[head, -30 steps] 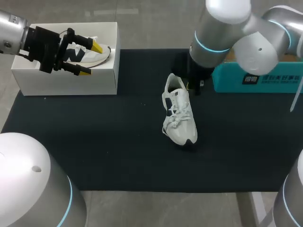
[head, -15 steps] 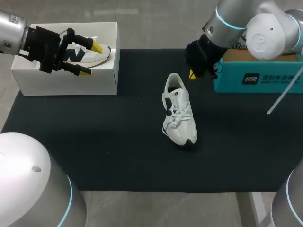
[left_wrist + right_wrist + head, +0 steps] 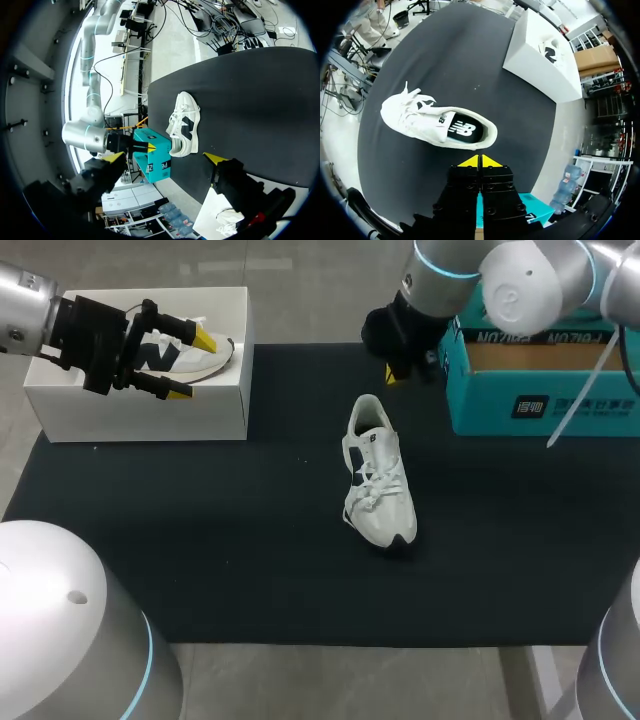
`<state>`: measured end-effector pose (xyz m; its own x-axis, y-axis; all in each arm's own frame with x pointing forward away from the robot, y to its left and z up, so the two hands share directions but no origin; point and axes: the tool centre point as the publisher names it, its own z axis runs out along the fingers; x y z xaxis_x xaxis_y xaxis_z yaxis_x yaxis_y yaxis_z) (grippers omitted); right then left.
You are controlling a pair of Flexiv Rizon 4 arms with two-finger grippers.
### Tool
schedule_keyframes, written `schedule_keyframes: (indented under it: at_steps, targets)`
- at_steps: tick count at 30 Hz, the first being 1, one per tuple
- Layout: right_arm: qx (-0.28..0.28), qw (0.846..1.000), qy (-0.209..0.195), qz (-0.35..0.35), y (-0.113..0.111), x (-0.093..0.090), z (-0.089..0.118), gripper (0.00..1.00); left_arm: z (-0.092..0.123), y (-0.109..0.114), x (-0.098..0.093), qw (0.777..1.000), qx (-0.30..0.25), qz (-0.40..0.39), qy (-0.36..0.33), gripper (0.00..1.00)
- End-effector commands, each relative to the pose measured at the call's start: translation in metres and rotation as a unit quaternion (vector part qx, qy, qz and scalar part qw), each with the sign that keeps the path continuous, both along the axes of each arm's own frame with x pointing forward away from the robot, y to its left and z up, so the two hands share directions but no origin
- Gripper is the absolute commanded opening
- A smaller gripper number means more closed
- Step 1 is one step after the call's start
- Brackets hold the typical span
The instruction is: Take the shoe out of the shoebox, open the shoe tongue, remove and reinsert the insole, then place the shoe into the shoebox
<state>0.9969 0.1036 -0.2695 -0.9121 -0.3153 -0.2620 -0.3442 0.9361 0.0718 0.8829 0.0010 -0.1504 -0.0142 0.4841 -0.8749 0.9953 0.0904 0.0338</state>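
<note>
Lying upright on its sole near the middle of the black mat (image 3: 230, 540) that covers the worktop is a white sneaker (image 3: 377, 473). Its toe points to the near edge and its heel to the far edge. The laces are loose and splayed over the tongue. In the right wrist view a dark insole (image 3: 462, 125) shows through the shoe's opening.

The left arm (image 3: 20, 310) comes in at the far left corner, and the left jaws hover over the open white shoebox (image 3: 140, 410) there. They stand wide apart with nothing between them, and one yellow fingertip (image 3: 204, 338) is above the box's inside. A second white sneaker (image 3: 200, 360) with a dark side mark lies in that box.

The right arm (image 3: 520, 290) enters from the far right corner and reaches to a spot beyond the sneaker's heel, near it but clear of it. In the right wrist view the right jaws are closed, with the two yellow tips (image 3: 470, 161) pressed together and holding nothing. The sneaker lies just ahead of them on the mat.

An open teal shoebox (image 3: 545, 390) stands at the far right of the mat, beside the right arm's wrist. It is well apart from the white shoebox.
</note>
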Motion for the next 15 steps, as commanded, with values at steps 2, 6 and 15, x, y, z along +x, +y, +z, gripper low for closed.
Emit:
schedule_keyframes:
  at_steps: [2,6,15]
  targets:
    - [-0.011,1.0,0.0,-0.003,0.004,0.002,-0.001,0.0,0.0,0.0,0.001,1.0,0.002,-0.001,0.0,1.0]
    - [-0.011,1.0,0.0,-0.003,0.004,0.002,-0.001,0.0,0.0,0.0,0.001,1.0,0.002,-0.001,0.0,1.0]
    - [-0.091,0.995,0.039,-0.022,0.018,0.025,-0.008,0.0,0.0,0.0,0.001,1.0,0.002,-0.001,0.0,1.0]
